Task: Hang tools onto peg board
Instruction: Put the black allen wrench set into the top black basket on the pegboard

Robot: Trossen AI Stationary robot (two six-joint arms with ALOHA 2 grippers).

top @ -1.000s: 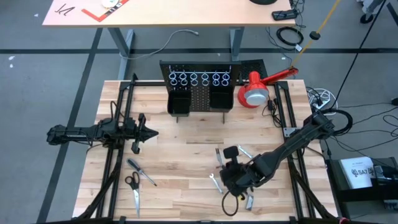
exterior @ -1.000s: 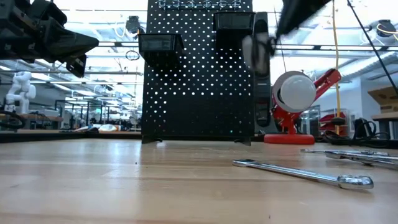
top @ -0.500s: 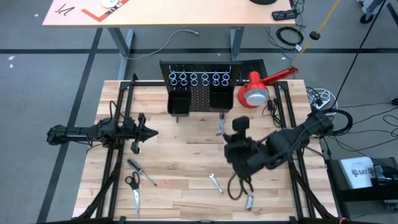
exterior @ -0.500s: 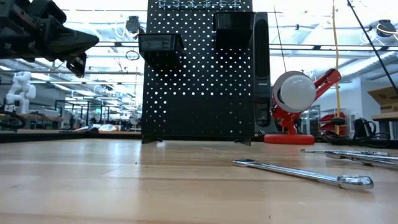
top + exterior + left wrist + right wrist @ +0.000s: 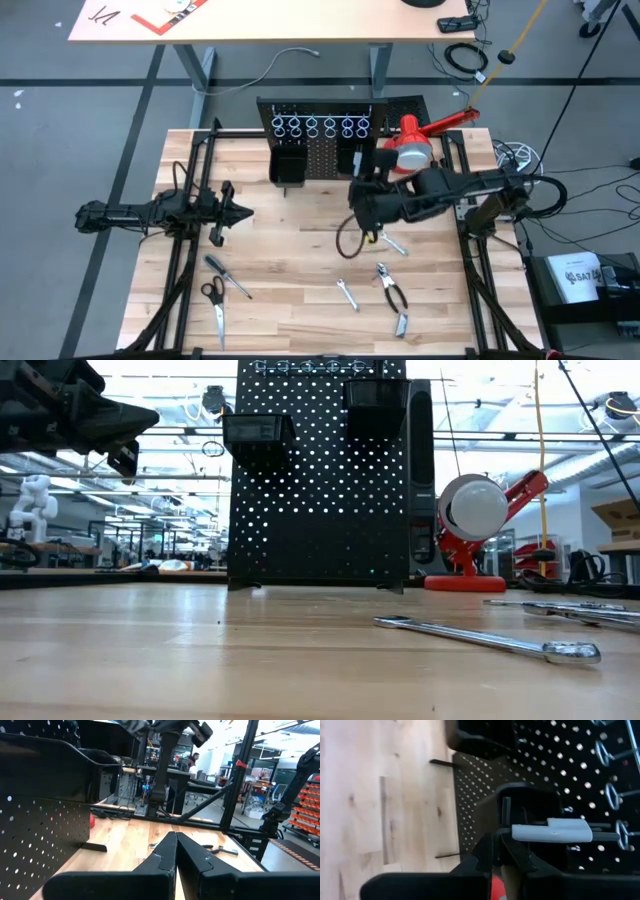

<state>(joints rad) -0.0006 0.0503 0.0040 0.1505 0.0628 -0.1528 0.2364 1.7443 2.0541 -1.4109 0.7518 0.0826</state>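
Right pincer (image 5: 362, 196), closed on a grey-handled tool (image 5: 552, 830), nears the black perforated peg board (image 5: 320, 150); scissors (image 5: 215, 305), pliers (image 5: 391, 290) and wrench (image 5: 346, 294) remain unhung.

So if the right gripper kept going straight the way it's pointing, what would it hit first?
Most likely the right-hand black bin on the peg board. The right gripper, shut on a small grey-tipped tool, faces it directly, though the remaining gap is unclear.

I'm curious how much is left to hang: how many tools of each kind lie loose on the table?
Screwdriver: 1
Scissors: 1
Pliers: 1
Wrenches: 2
Small metal piece: 1
Total: 6
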